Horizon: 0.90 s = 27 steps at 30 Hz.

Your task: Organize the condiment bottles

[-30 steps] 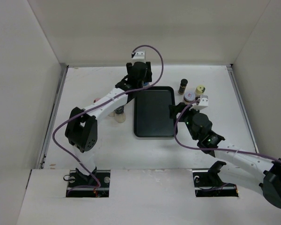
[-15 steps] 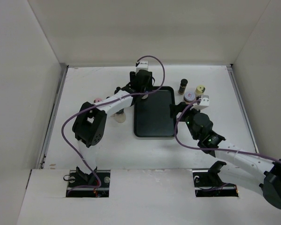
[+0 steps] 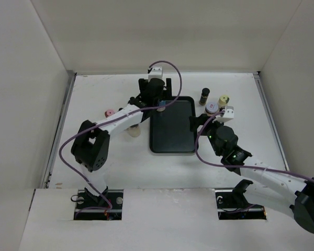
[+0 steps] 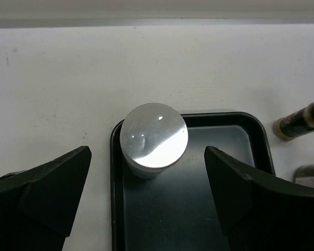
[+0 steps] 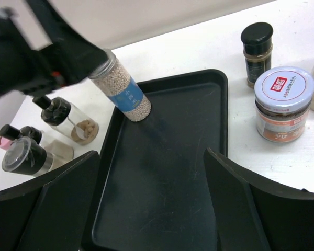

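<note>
- A white table [image 3: 115,162] boxed in by plain pale walls [image 3: 167,36], with a flat black tray [image 3: 172,138] lying at its middle
- The blue-label bottle [image 5: 120,86] is clear, full of small pale beads and topped by a grey cap; the white writing on its blue label is too small to read
- It stands in the tray's far left corner
- The left gripper [image 4: 146,152] hangs over that bottle, spread wide on either side of the cap and touching nothing
- A jar [image 5: 283,103] sits on the table just beside the tray's right edge; its pale lid bears a red patch with white characters that cannot be read
- A dark-capped bottle [image 5: 256,49] with brown contents stands just beyond the jar
- Left of the tray cluster a black-capped bottle [image 5: 63,117], a pink-capped bottle [image 5: 8,138] and a black-lidded jar [image 5: 23,156]
- The right gripper [image 5: 152,154] hovers at the tray's right side, spread wide and holding nothing
</note>
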Tool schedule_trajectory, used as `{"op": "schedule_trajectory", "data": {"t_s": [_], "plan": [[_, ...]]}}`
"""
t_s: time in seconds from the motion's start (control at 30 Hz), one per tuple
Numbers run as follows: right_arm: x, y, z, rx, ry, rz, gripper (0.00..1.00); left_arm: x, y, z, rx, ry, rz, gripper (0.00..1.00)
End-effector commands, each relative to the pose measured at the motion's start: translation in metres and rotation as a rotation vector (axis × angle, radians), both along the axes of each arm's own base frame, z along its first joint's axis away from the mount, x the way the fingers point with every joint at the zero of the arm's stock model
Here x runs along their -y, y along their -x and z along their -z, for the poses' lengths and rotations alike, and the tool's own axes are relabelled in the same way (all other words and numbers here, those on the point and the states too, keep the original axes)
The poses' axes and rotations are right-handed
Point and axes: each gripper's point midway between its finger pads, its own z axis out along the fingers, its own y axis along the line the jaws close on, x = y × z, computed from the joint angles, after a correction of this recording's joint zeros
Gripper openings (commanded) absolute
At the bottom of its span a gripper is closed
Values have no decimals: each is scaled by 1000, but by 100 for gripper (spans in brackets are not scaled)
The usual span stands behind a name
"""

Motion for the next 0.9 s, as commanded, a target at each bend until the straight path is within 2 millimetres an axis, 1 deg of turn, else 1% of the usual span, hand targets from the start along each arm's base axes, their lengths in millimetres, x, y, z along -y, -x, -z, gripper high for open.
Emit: {"op": "schedule_trajectory", "data": {"t_s": [0.0,0.07,0.13,0.2,0.23,0.27,0.3,0.33,0.43,0.5,0.53,0.57,0.63,0.73,0.87], "plan": [[3,-3,-27,69,-62,16,87,-11,29,-93,173,118,11,91],[4,-1,-29,74,-66,16,87,-25,52,-98,188,124,-4,89],[4,0,-31,81,-72,13,87,-48,75,-93,187,109,-44,87],[5,0,-31,81,-72,14,88,-73,99,-83,182,93,-93,86],[4,-1,-30,77,-69,13,88,-82,107,-80,180,90,-107,86],[2,-1,-28,72,-65,10,88,-97,120,-73,172,84,-135,86],[1,-1,-29,71,-64,8,88,-102,127,-68,162,82,-142,86],[0,-2,-28,69,-61,7,89,-111,135,-58,140,74,-153,86],[-3,-5,-23,56,-50,4,92,-118,145,-33,71,48,-151,89],[-5,-6,-20,47,-41,-1,98,-113,148,-15,28,43,-119,91],[-5,-6,-20,47,-39,-1,100,-110,147,-9,16,45,-109,93],[-5,-6,-20,47,-39,-1,100,-109,145,-4,8,40,-108,94],[-5,-7,-21,50,-40,-1,100,-110,140,2,-1,30,-120,94],[-7,-7,-16,38,-30,-9,100,-113,137,4,5,34,-153,94],[-7,-6,-19,45,-36,-10,100,-120,135,16,-7,21,-189,91]]}}
